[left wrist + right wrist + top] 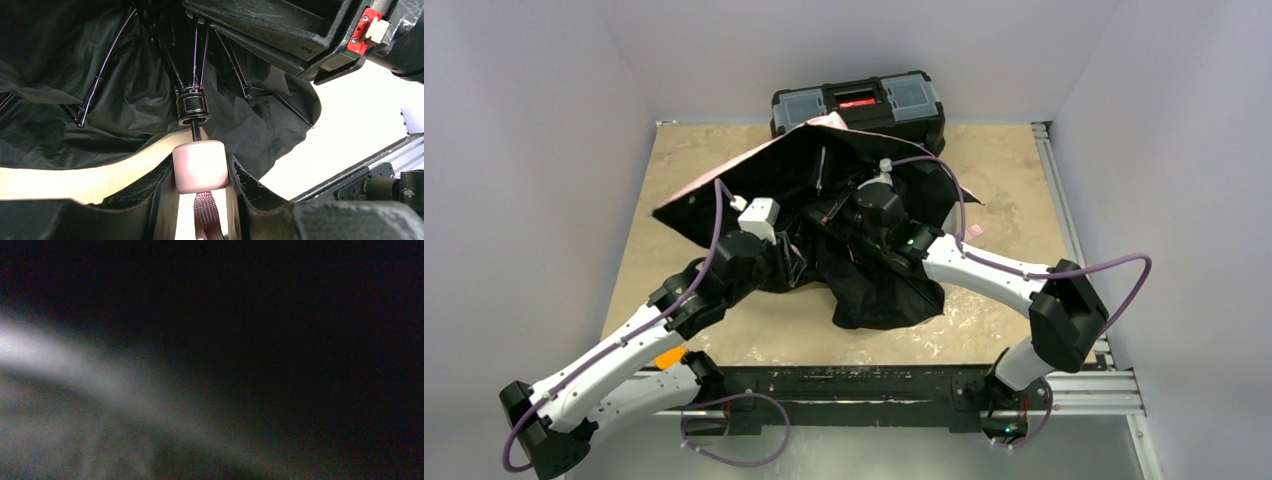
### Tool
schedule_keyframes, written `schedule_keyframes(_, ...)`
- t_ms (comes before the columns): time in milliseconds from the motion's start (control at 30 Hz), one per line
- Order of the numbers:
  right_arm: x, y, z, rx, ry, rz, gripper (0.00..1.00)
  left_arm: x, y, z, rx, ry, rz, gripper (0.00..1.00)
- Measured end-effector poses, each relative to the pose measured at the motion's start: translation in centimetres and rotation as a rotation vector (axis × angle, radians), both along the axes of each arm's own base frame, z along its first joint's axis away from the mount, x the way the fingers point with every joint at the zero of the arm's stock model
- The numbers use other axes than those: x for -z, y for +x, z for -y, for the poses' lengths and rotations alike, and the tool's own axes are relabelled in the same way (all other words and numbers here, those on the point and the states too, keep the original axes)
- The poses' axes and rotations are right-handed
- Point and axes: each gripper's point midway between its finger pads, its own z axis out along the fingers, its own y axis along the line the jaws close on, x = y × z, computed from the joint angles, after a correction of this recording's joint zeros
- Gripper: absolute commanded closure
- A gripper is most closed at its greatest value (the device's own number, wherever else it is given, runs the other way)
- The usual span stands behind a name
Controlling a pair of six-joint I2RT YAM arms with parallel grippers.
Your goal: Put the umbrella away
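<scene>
**Jaws closed on the handle, shaft running straight out ahead of them**

Overhead view. Table (1009, 190), with the umbrella (874, 290) lying half-open across its middle: black lining up, pink outer face showing only along the far edge. A black toolbox (859, 105) stands at the far edge, just behind the canopy (60, 105).

I have both arms reaching in over the fabric. The right gripper (856, 212) is buried among the folds, and its wrist camera gives me only darkness and blur, so I cannot tell how its jaws stand.

Left wrist view. The left gripper (201, 167) has its jaws narrowed onto the pink handle (201, 160), one finger on each side, apparently in contact. The wrist strap (205, 215) trails back between them.

From the handle, the thin black shaft (196, 131) runs directly away from the jaws to the runner (193, 105), where the ribs (102, 65) fan out into the canopy.

I judge the umbrella's long axis to be in line with the left gripper's reach. The left arm owns the handle end; the right arm is nearer the runner, which collapsing the canopy would depend on.
</scene>
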Motion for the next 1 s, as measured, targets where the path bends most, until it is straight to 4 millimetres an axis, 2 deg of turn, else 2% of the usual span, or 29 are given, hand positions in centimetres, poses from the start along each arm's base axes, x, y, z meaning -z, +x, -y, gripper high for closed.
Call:
schedule_keyframes(200,0.6,-0.1,0.2,-0.001,-0.068,0.046,1.00,1.1,0.5,0.3,-0.006,0.026,-0.020,1.00)
schedule_keyframes(333,0.7,-1.4,-0.8,-0.041,-0.093,0.073,1.00,1.6,1.7,0.3,-0.044,0.052,-0.005,1.00)
schedule_keyframes(433,0.3,-1.6,-1.0,-0.037,-0.131,0.095,1.00,1.8,2.2,0.1,-0.057,0.090,0.004,1.00)
schedule_keyframes(533,-1.8,-1.3,-1.3,-0.024,-0.156,0.139,1.00,-0.2,2.9,-0.2,-0.065,0.121,0.047,1.00)
schedule_keyframes(667,-6.7,-0.6,-1.6,0.004,-0.132,0.253,1.00,-4.4,4.1,-0.8,-0.098,0.122,0.147,0.98)
schedule_keyframes(733,-7.9,-0.6,-1.6,0.008,-0.134,0.304,1.00,-5.3,4.4,-1.0,-0.108,0.115,0.180,0.83)
schedule_keyframes(767,-8.0,-0.7,-1.6,0.008,-0.144,0.322,1.00,-5.2,4.4,-1.0,-0.109,0.116,0.185,0.72)
schedule_keyframes(800,-7.9,-0.7,-1.7,0.008,-0.159,0.349,1.00,-4.8,4.5,-0.9,-0.112,0.113,0.187,0.63)
schedule_keyframes(867,-6.4,-0.9,-1.6,0.002,-0.209,0.386,1.00,-2.9,4.5,-0.8,-0.112,0.115,0.170,0.50)
schedule_keyframes(933,-3.6,-1.8,-2.1,-0.040,-0.268,0.402,1.00,0.4,4.1,-0.9,-0.114,0.125,0.123,0.42)
schedule_keyframes(1000,-0.2,-2.5,-2.4,-0.076,-0.339,0.405,1.00,5.0,2.9,-1.6,-0.119,0.149,0.031,0.37)
